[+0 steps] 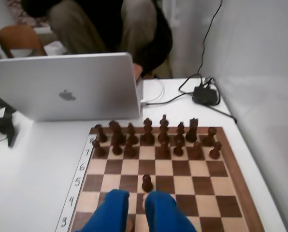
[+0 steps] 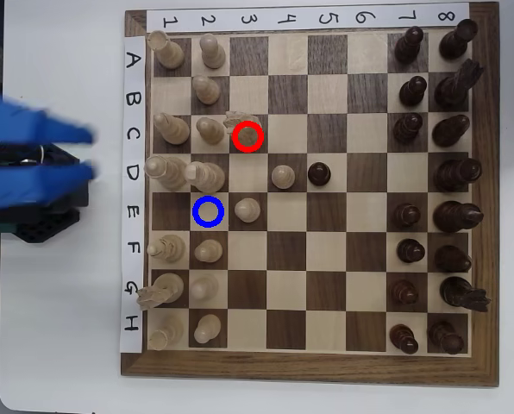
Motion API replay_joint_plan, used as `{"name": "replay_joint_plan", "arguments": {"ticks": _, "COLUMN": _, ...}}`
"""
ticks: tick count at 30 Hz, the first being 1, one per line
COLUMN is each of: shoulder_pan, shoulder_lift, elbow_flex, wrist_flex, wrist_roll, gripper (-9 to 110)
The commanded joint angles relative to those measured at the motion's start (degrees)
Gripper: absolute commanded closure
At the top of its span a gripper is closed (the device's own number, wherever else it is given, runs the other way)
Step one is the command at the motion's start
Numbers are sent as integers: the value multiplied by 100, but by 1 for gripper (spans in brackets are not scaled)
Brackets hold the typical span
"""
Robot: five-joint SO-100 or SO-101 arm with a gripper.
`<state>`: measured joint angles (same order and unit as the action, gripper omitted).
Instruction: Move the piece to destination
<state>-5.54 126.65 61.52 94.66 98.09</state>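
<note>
The tool [image 2: 93, 153], two blue fingers, hangs off the left edge of the chessboard [image 2: 309, 366] in the overhead view, above the white worktop [image 2: 59, 345], with a narrow gap between its tips and nothing held. The pale knight [image 2: 242, 127] stands on the dark square C3 inside the red ring [image 2: 248, 137], apart from the tool. The blue ring [image 2: 208, 211] marks the empty light square E2, just beside a pale pawn [image 2: 248, 209] on E3.
</note>
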Motion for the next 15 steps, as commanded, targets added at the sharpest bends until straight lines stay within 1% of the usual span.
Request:
{"name": "replay_joint_plan", "arguments": {"ticks": 1, "shoulder_pan": -1143, "shoulder_lift": -536, "elbow_flex": 378, "wrist_flex": 422, "wrist_roll": 1907, "gripper": 99}}
{"name": "replay_joint_plan", "arguments": {"ticks": 7, "shoulder_pan": -1459, "shoulder_lift": -694, "elbow_flex": 870, "wrist_flex": 413, "wrist_roll": 2004, "gripper": 101}}
{"name": "replay_joint_plan", "arguments": {"ticks": 8, "shoulder_pan": -1503, "shoulder_lift": -703, "elbow_flex": 993, "wrist_flex": 413, "wrist_roll": 1934, "gripper": 101}}
{"name": "replay_joint_plan", "arguments": {"ticks": 10, "shoulder_pan": -1573, "shoulder_lift": -747, "elbow_flex": 1134, "wrist_flex": 413, "wrist_roll": 1318, "gripper": 101}}
{"name": "replay_joint_plan", "arguments": {"ticks": 12, "shoulder_pan": -1573, "shoulder_lift": -835, "elbow_flex": 1248, "wrist_flex": 413, "wrist_roll": 1187, "gripper": 101}}
{"name": "replay_joint_plan", "arguments": {"ticks": 15, "shoulder_pan": -1547, "shoulder_lift": -993, "elbow_flex": 1274, "wrist_flex": 413, "wrist_roll": 1863, "gripper": 98}}
